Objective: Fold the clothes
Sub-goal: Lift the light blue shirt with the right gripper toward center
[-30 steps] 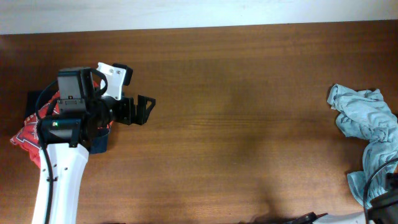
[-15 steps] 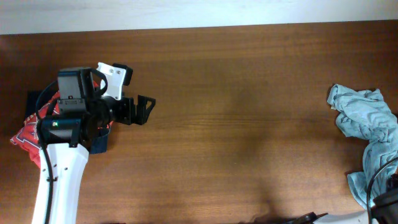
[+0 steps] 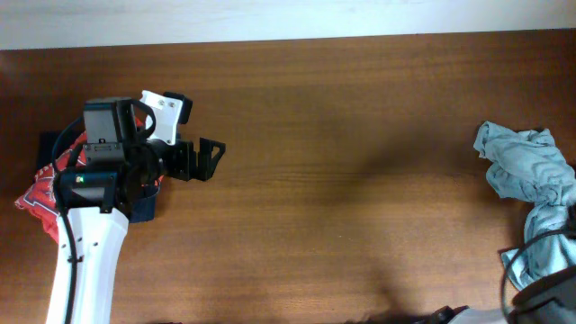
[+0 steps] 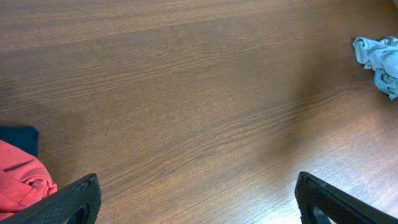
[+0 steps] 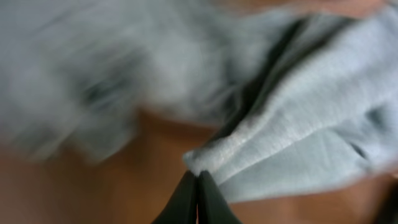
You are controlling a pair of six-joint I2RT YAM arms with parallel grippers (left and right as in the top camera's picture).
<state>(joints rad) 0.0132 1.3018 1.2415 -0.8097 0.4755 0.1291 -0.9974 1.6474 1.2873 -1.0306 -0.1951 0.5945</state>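
Right gripper pressed together at a fold corner of the pale grey-teal T-shirt, cloth touching the tips; caught or not, cannot tell. Liable to slip off on lifting if pinched thinly, or to drag the whole heap. Left gripper spread wide over bare surface, red shirt beside it. Tips at cloth: right wrist only; whole crumpled heap: overhead.

A pale grey-teal T-shirt lies crumpled in a loose heap at the right edge of the wooden table. At the table's left edge, a bunched red shirt overlaps a dark navy garment.
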